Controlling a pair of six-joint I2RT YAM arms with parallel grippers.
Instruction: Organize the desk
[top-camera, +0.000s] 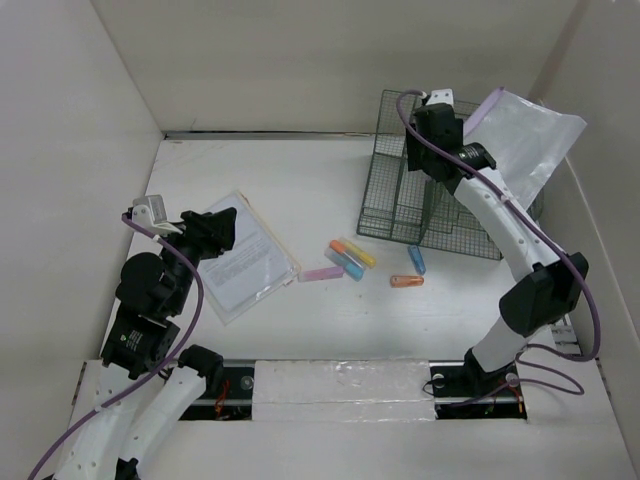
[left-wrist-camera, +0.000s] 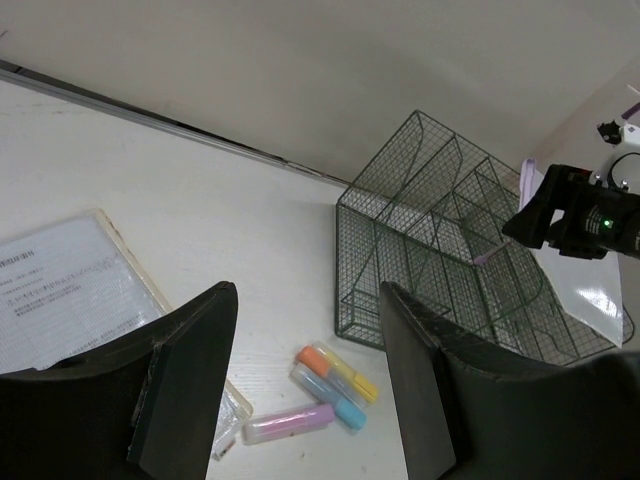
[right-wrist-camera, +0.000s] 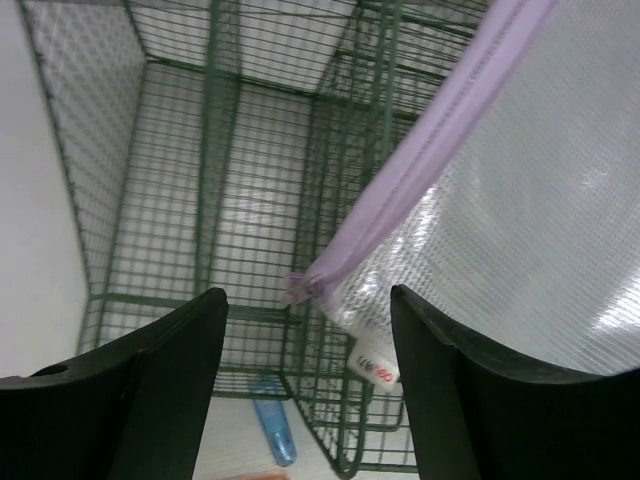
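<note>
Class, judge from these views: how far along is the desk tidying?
Not done yet: the zip pouch is at the edge of the wire rack. In hand: nothing; the right end effector hangs open over the rack, the left end effector open by the paper folder. Left: folder and six highlighters lie loose on the desk.

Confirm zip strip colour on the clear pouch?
Pale purple zip strip; shows best in the right wrist view.

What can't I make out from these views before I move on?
- Printed text on the document sleeve: too small in the top view; partly covered by a finger of the left gripper in the left wrist view.
- Zip pouch lower edge: hidden by the right arm and mesh rack, top view.
- Pouch label: too blurred to read, right wrist view.
</note>
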